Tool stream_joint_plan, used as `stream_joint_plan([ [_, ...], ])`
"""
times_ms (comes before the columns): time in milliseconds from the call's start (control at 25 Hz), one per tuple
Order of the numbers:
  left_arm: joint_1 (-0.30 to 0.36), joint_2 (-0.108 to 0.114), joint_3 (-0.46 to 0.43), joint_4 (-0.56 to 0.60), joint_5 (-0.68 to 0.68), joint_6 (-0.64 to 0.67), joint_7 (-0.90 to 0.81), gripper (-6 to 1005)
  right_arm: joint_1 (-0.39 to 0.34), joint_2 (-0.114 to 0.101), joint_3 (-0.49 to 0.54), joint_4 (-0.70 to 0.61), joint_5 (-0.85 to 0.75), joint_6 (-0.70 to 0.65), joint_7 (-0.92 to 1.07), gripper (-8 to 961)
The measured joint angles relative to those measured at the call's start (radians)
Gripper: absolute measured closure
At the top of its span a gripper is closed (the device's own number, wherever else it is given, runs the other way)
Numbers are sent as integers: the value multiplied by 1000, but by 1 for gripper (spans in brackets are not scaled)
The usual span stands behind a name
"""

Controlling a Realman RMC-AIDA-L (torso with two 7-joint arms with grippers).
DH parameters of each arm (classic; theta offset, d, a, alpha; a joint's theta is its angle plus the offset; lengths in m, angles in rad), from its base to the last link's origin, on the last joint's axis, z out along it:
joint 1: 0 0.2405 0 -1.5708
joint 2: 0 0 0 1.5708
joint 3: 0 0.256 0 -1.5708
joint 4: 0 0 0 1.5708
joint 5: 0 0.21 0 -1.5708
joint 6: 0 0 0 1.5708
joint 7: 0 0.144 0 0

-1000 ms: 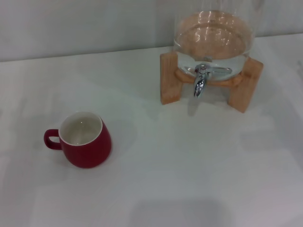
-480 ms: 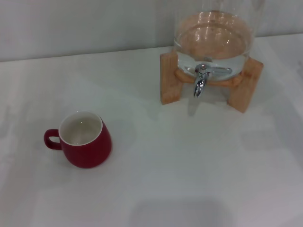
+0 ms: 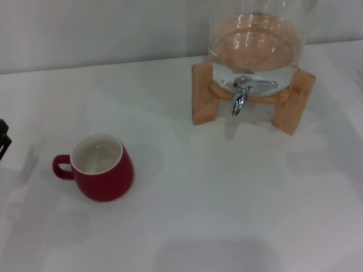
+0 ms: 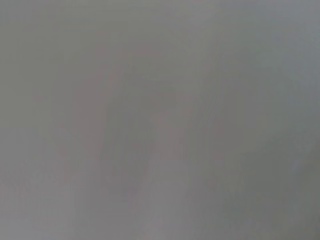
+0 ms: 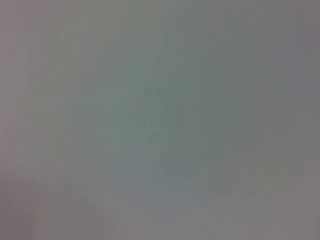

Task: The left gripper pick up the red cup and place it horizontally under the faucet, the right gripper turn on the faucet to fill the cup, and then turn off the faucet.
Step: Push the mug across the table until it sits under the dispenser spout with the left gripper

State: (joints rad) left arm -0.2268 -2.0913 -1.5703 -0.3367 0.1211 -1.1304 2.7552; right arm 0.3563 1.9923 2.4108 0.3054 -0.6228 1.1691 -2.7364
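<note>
Surface: white table (image 3: 238, 198) fills most of the head view, with a pale wall along the top of the frame.
Left gripper: a small black part of the left gripper (image 3: 3, 139) shows at the far left edge of the head view, at mid-height, casting a faint shadow on the table beside it.
Left fingers: cannot tell how far apart they stand; too little of the claw is in frame. It touches nothing and holds nothing visible.
Right gripper: out of frame in every view.
Red cup: the red cup (image 3: 105, 170) stands upright in the lower left of the frame, white inside facing up, loop handle pointing toward the left edge. It sits apart from the black gripper part.
Faucet: the faucet (image 3: 240, 96) is in the upper right, spout pointing down, lever lying to the right, fitted to the glass jar (image 3: 255, 42) on its wooden stand (image 3: 205, 102). Well apart from the cup.
Wrist views: both show only a flat grey field.
Change from earlier frame: the black gripper part at the left edge was absent half a second ago; cup and faucet are unmoved.
</note>
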Motion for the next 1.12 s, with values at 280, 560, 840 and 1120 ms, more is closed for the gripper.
stream_joint_plan([
  [280, 37, -2, 33, 5, -2, -51, -4, 169, 17, -3, 1, 0, -1, -21, -2, 280],
  [560, 55, -2, 82, 8, -1, -53, -4, 170, 35, -3, -1, 0, -4, -26, -5, 280],
  [840, 62, -2, 133, 9, -4, -64, -3, 170, 38, -4, 0, 0, -5, -30, -5, 280],
  [1120, 91, -3, 163, 9, -6, -78, -4, 170, 42, -9, 1, 1, -5, -30, -5, 280],
])
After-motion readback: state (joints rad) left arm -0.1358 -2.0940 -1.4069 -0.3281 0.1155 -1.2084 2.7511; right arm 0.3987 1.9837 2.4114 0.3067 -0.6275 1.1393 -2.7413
